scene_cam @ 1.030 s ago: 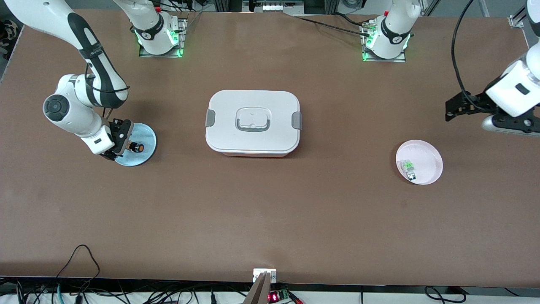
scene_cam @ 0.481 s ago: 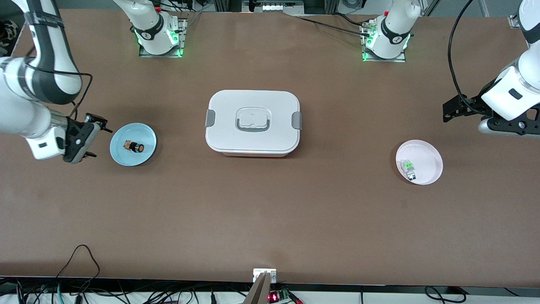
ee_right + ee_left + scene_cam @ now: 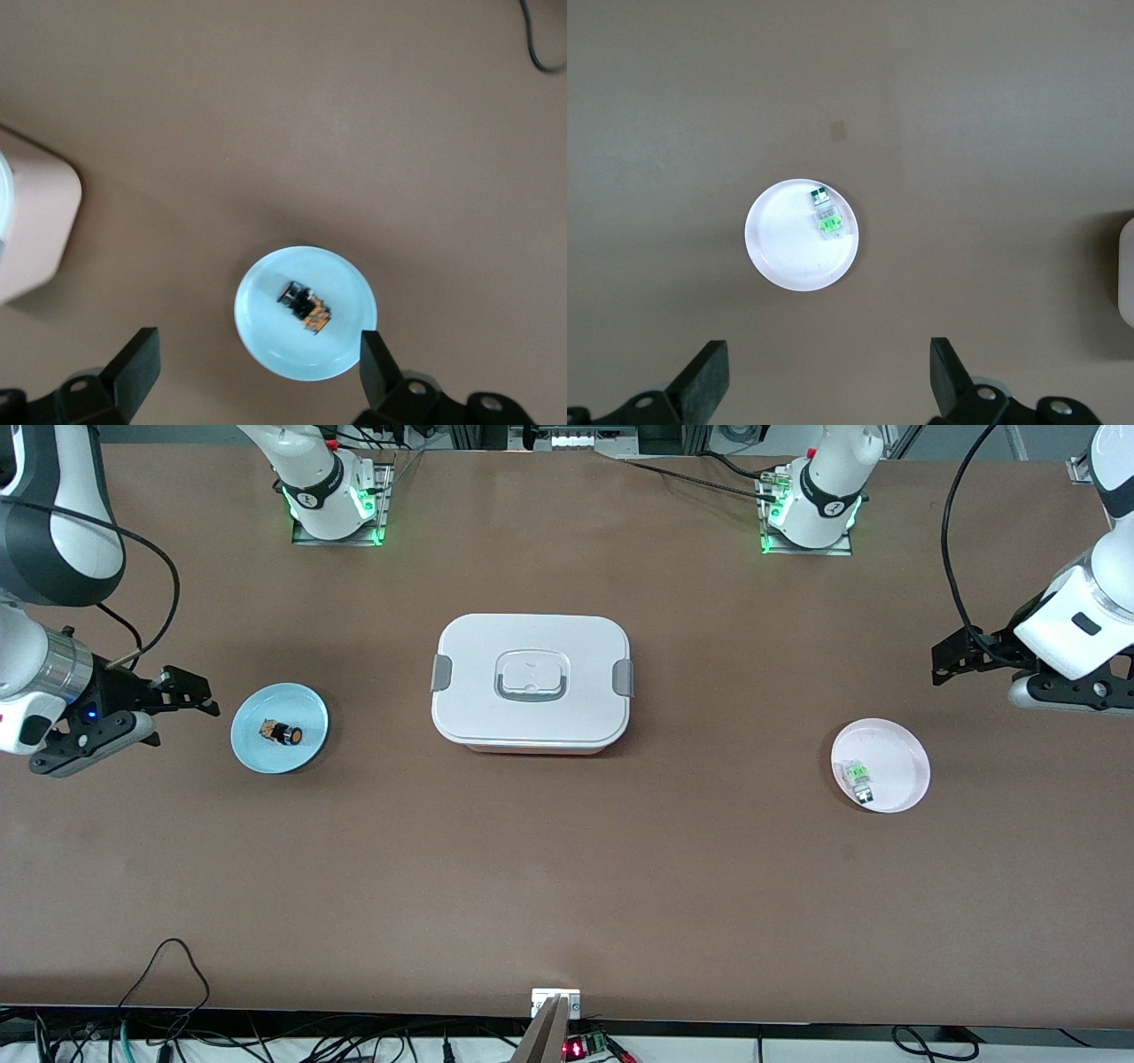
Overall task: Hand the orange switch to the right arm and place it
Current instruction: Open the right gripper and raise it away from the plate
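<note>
On the blue plate [image 3: 279,728] toward the right arm's end lay the orange switch [image 3: 283,733]; the lidded white box [image 3: 532,682] sat mid-table. Both the right gripper [image 3: 182,708] and the left gripper [image 3: 946,662] hung spread, empty.

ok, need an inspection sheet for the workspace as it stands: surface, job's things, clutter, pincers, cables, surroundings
Surface: brown table, flat, no spills seen.
Job's things: orange switch lies on the blue plate, toward the right arm's end.
Clutter: closed white lidded box mid-table; pink plate holding a grey-clear part with green top.
Pincers: right pincer open, empty, beside the blue plate; left pincer open, empty, waiting above the table near the pink plate.
Cables: black cable hangs along the left arm.
Surroundings: wire bundles along the table edge nearest the camera.
</note>
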Controlling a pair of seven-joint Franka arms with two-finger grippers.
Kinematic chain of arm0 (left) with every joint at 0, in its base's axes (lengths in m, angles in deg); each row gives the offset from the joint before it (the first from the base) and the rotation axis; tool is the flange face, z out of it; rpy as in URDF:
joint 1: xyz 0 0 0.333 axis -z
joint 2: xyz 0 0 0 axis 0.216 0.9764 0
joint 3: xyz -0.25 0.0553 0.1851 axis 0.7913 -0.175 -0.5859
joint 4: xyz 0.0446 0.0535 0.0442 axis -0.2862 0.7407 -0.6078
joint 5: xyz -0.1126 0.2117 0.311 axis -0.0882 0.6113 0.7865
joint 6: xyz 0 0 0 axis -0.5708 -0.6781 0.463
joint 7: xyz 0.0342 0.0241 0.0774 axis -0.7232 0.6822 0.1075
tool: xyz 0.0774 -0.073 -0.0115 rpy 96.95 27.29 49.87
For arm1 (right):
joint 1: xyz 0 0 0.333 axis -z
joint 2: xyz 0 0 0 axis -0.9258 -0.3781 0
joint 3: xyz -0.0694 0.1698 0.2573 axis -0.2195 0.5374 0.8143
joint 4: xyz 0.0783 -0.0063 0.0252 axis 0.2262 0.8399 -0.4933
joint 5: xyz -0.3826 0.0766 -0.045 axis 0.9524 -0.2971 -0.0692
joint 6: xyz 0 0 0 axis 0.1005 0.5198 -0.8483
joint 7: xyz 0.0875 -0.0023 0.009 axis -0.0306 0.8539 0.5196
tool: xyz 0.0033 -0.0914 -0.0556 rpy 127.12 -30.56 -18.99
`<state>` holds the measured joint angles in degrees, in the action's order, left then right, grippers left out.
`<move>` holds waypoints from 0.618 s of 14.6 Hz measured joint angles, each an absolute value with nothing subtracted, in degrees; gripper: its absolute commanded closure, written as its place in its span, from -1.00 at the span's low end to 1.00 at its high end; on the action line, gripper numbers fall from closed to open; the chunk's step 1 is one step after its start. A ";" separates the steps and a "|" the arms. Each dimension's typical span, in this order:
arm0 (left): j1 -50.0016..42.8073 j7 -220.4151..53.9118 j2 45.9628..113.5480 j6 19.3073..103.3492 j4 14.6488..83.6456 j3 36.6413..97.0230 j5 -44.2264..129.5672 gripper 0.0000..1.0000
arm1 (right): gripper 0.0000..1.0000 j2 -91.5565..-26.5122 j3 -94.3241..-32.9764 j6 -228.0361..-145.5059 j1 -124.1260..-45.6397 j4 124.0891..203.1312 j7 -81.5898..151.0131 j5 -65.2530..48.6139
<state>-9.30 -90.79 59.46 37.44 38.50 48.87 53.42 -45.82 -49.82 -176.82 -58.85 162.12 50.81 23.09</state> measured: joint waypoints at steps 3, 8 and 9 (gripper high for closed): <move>-9.29 -90.78 59.70 37.83 38.50 48.87 53.42 -1.00 | -1.00 -43.65 -49.83 -174.54 -59.82 162.05 35.84 23.14; -9.05 -90.75 59.76 37.93 38.31 49.52 53.42 -1.00 | -1.00 -39.01 -57.34 -170.01 -63.96 161.71 27.56 27.74; -9.03 -90.72 59.76 37.93 38.18 50.13 53.42 -1.00 | -1.00 -38.12 -58.69 -169.94 -64.41 161.50 27.56 29.31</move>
